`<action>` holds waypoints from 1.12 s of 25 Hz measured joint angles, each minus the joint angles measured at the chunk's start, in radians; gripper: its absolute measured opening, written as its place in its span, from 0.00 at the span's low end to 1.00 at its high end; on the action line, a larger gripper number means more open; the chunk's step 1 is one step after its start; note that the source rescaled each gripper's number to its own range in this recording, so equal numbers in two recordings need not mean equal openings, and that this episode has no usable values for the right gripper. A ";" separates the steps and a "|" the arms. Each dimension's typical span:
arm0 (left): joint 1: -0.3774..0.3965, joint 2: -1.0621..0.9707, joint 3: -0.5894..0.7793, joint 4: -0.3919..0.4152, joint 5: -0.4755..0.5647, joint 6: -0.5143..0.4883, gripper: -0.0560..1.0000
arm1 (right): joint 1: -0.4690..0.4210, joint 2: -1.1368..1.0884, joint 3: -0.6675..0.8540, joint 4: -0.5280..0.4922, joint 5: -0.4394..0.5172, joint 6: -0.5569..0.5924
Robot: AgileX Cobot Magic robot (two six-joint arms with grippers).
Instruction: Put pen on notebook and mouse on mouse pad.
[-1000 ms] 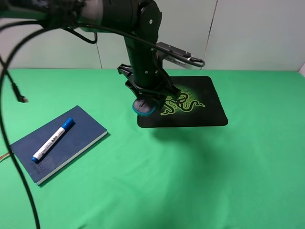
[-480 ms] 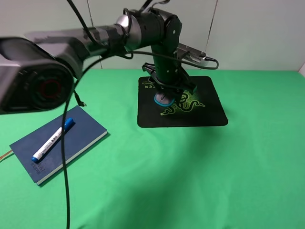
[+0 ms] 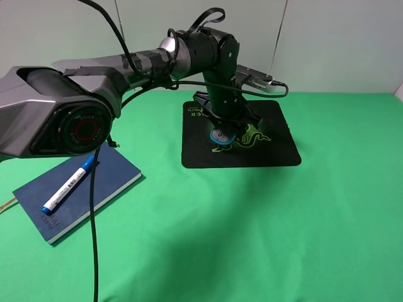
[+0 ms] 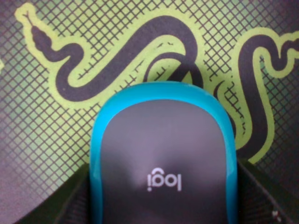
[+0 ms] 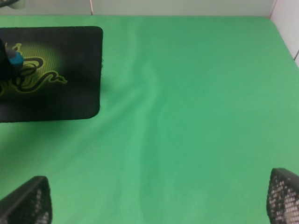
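Observation:
The grey mouse with teal sides is at the green snake emblem of the black mouse pad. My left gripper is shut on it from above. The left wrist view shows the mouse close up over the emblem, with dark fingers hugging both its sides. Whether it rests on the pad or hovers just above it, I cannot tell. The white pen with a blue cap lies diagonally on the dark blue notebook at the left. My right gripper hangs open over bare cloth, right of the mouse pad.
Green cloth covers the whole table. A black cable from the left arm drapes across the notebook's near side. A white wall stands behind the table.
My left arm carried the mouse from the pad's front left edge inward to the snake emblem and lowered it there. Pen and notebook have not moved.

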State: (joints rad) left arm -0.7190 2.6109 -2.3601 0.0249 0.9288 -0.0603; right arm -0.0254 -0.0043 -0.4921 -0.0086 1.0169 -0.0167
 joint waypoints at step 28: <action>0.000 -0.054 0.000 -0.025 0.051 0.021 1.00 | 0.000 0.000 0.000 0.000 0.000 0.001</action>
State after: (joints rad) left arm -0.7190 2.5569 -2.3601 0.0000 0.9797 -0.0394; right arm -0.0254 -0.0043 -0.4921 -0.0086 1.0169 -0.0158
